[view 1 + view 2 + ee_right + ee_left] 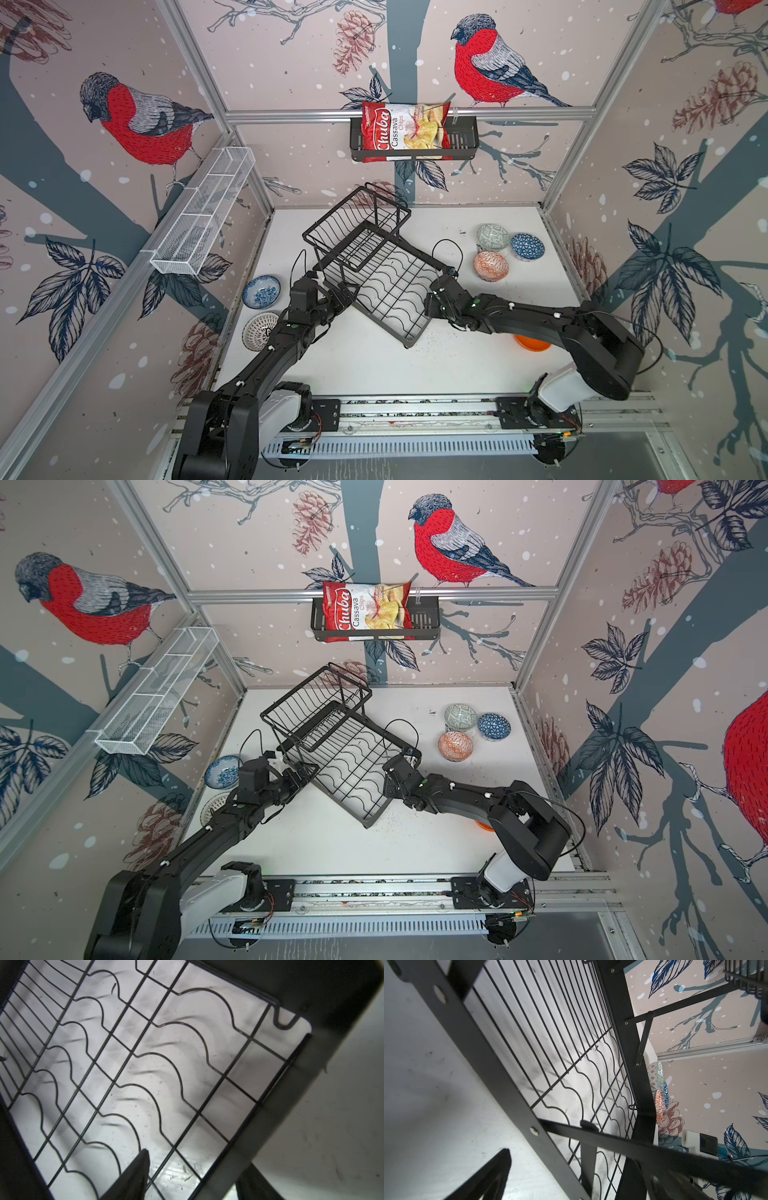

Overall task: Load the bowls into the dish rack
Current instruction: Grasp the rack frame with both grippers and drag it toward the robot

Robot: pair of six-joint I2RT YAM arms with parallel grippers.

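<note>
The black wire dish rack [409,341] [368,820] stands askew mid-table with nothing in it. My left gripper [347,291] [581,1167] is open and straddles its left frame bar [500,1064]. My right gripper [432,297] [197,1160] is open astride the right rim [280,1095], with a gap beside one finger [137,1172]. Grey-green [493,236], blue geometric [528,246] and salmon [491,266] bowls sit back right. A blue-white floral bowl [262,291] and a white radial one [259,330] lie left. An orange bowl [532,343] peeks from under the right arm.
A black slatted basket [465,141] on the back wall holds a chips bag [405,131]. A long white mesh tray [203,212] hangs on the left wall. Crumbs [432,338] speckle the table by the rack's near corner. Both arm bases sit on the front rail [415,409].
</note>
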